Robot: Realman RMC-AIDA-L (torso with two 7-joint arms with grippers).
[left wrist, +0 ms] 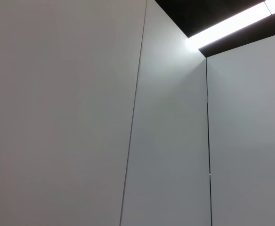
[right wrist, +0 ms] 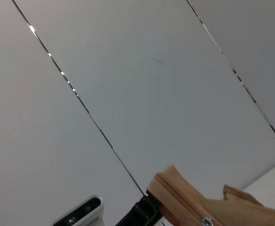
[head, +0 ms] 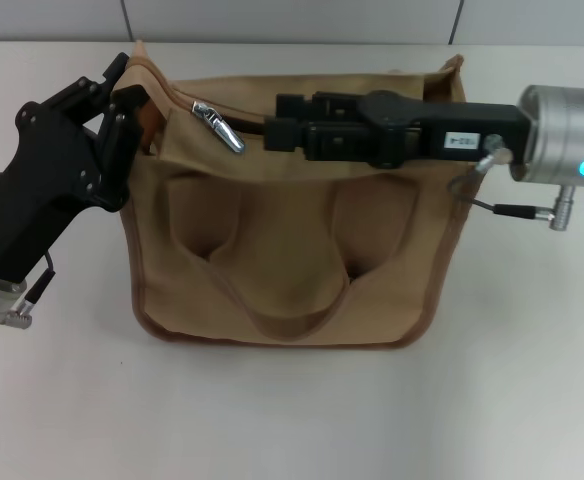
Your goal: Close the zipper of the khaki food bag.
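Two arms are on the khaki food bag [head: 282, 240] at once, one at the left end of its top edge, the other over the middle. The bag stands upright on the white table [head: 292, 420], its two looped handles drooping down the front face. Along the top runs the zipper [head: 247, 125], and its shiny silver pull tab [head: 218, 126] lies near the bag's left end, flopped onto the fabric with nothing gripping it.

Over on the left, the left gripper [head: 132, 110] is pressed against the bag's top corner, and the fingers look pinched on the brown-edged fabric there. That reads as an anchor: hold the corner so the tape stays taut when the slider is drawn along. How tight the pinch is I cannot tell.

From the right side the right gripper [head: 284, 125] reaches in low along the top edge, fingertips pointing toward the pull tab and stopping just short of it. Those fingers are parted.

The wrist cameras add little: the left one sees only wall panels [left wrist: 81, 117], and the right one catches a tan corner of the bag [right wrist: 194, 202].

My read: the tab is not yet taken, so the closing pull has yet to begin.
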